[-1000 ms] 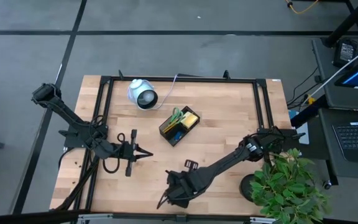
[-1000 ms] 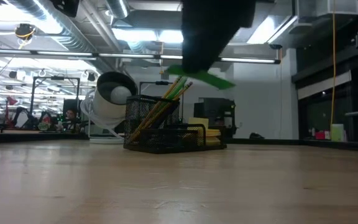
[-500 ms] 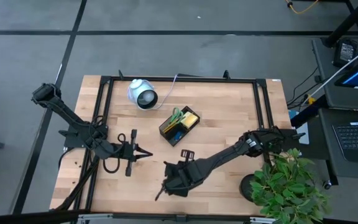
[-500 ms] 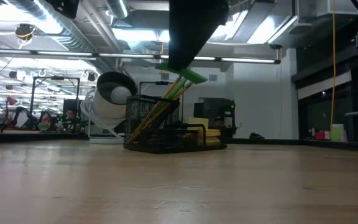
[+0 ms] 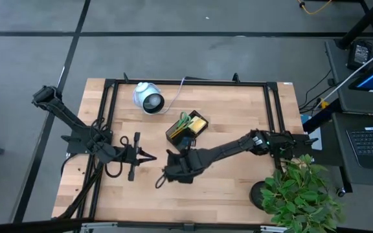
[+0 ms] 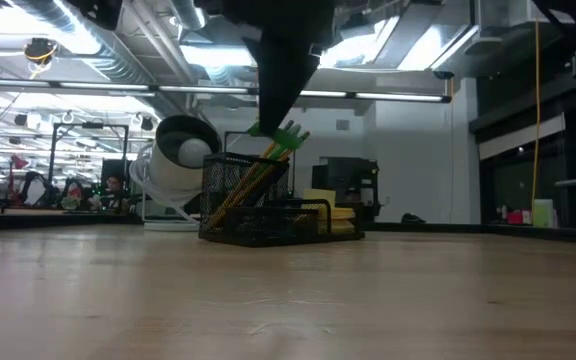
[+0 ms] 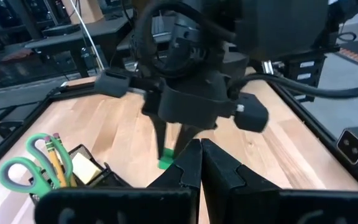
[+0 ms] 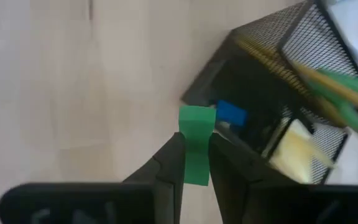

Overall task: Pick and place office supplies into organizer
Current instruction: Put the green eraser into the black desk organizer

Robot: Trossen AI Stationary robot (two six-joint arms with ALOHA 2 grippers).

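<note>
Black wire-mesh organizer (image 8: 272, 93) (metal, seemingly), pale wood-grain table (image 5: 238, 116)

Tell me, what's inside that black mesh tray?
Inside the black mesh organizer tray: green-handled scissors, yellow wooden pencils, a yellow sticky-note pad and a small blue block. Anything lower down is hidden by the mesh walls.

You get even, bright light from above on the table (image 5: 238, 116), with faint shadows. Ceiling lights (image 6: 218, 55) glare in the low view. The right wrist view is blurred, the organizer (image 8: 272, 106) soft.
</note>
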